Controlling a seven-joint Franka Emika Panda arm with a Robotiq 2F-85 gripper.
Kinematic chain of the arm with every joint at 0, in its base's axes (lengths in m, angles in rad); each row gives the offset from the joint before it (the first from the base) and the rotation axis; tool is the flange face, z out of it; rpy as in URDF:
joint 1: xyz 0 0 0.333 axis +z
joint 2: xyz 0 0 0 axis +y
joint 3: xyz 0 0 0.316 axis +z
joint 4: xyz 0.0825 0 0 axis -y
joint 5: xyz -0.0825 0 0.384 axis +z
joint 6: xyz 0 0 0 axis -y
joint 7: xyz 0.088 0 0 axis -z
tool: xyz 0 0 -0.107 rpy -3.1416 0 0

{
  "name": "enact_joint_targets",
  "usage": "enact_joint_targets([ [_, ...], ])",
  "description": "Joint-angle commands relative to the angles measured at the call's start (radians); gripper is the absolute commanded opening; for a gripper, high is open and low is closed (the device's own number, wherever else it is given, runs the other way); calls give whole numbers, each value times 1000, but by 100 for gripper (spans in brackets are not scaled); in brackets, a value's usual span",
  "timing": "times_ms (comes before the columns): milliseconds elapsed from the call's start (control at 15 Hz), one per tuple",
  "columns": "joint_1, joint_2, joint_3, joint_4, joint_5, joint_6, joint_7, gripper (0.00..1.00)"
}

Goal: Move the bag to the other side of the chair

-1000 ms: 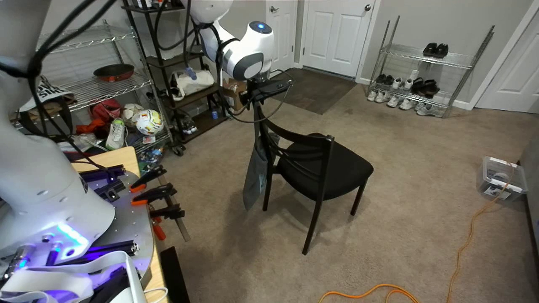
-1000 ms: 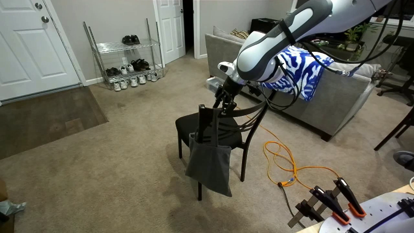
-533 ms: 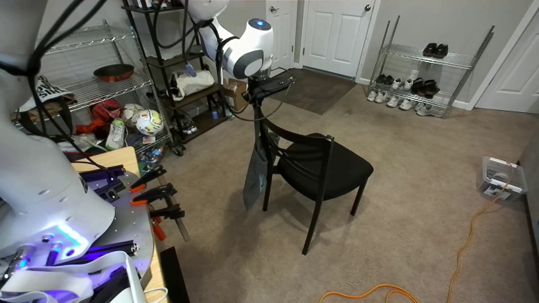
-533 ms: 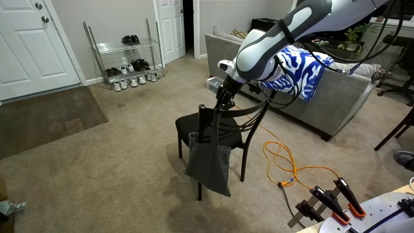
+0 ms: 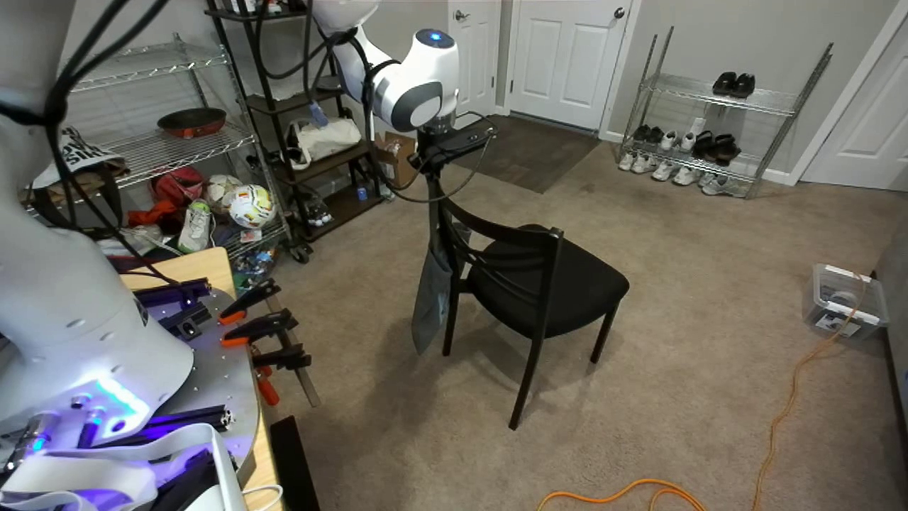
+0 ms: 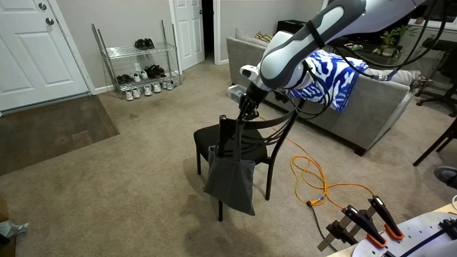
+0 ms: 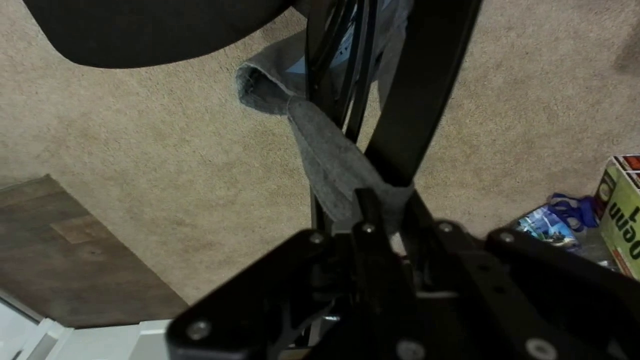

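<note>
Exterior view, down-slanting arm [image 6: 294, 55], jaws gripping bag [image 6: 230, 184]

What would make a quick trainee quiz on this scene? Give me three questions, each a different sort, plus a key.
1. Multiple choice: what does the end effector grip? (a) a ball, (b) the handle of the bag, (c) a pan.
2. True or false: the chair stands upright on the carpet.
3. Count: how many shoes sit on the top level of the shoe rack by the doors?

Key: 1 b; 2 true; 3 two.
</note>
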Motion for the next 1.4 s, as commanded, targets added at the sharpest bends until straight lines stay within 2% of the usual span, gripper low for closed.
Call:
enact_joint_targets([
  [0, -21, -109, 27, -100, 49, 81, -29, 9],
  [267, -58, -172, 75, -177, 38, 168, -21, 0],
  [533, -92, -229, 132, -203, 36, 200, -21, 2],
  [800, -113, -245, 158, -197, 14, 189, -6, 2],
  [1067, -73, -208, 121, -155, -7, 172, 3, 2],
  [1333, 7, -156, 72, -93, 0, 167, -14, 2],
])
